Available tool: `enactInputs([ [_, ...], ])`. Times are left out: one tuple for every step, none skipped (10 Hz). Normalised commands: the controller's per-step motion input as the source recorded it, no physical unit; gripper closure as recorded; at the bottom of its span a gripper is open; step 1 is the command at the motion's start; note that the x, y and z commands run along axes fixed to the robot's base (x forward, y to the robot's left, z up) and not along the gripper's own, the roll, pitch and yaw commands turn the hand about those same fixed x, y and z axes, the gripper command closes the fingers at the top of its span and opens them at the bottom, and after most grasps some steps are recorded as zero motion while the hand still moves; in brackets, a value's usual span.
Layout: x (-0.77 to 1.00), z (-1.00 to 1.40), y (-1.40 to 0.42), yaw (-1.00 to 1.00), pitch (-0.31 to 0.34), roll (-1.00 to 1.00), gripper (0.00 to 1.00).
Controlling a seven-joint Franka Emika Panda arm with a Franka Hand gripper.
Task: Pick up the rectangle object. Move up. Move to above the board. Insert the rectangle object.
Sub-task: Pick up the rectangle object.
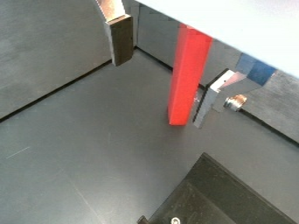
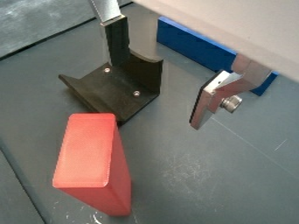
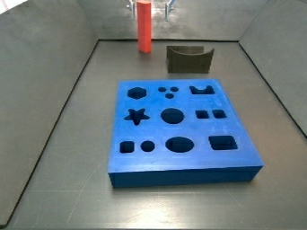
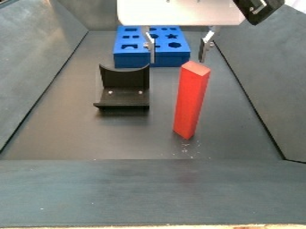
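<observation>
Nearest, the rectangle object (image 4: 191, 98) stands upright on the floor, unheld, while the gripper (image 4: 177, 40) hovers spread-fingered above, presumably ready to descend.

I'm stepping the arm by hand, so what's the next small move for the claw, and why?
Probably line the open claw up with the red bar. The bar stands upright on the floor off to one side of the open fingers, nearer the far finger, so it looks ungripped. The board waits with its holes empty.
</observation>
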Motion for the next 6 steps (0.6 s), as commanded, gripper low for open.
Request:
enactInputs([
  [-0.02,0.0,0.0,-0.04,0.0,0.0,0.0],
  [-0.11,0.0,0.06,-0.27,0.0,0.0,0.0],
  [-0.08,0.0,0.12,-0.34,0.0,0.0,0.0],
  [-0.13,0.0,0.18,-0.31,0.0,0.0,0.0],
  [-0.17,0.0,0.25,-0.25,0.0,0.0,0.0],
  [-0.23,0.01,0.22,-0.23,0.0,0.0,0.0],
])
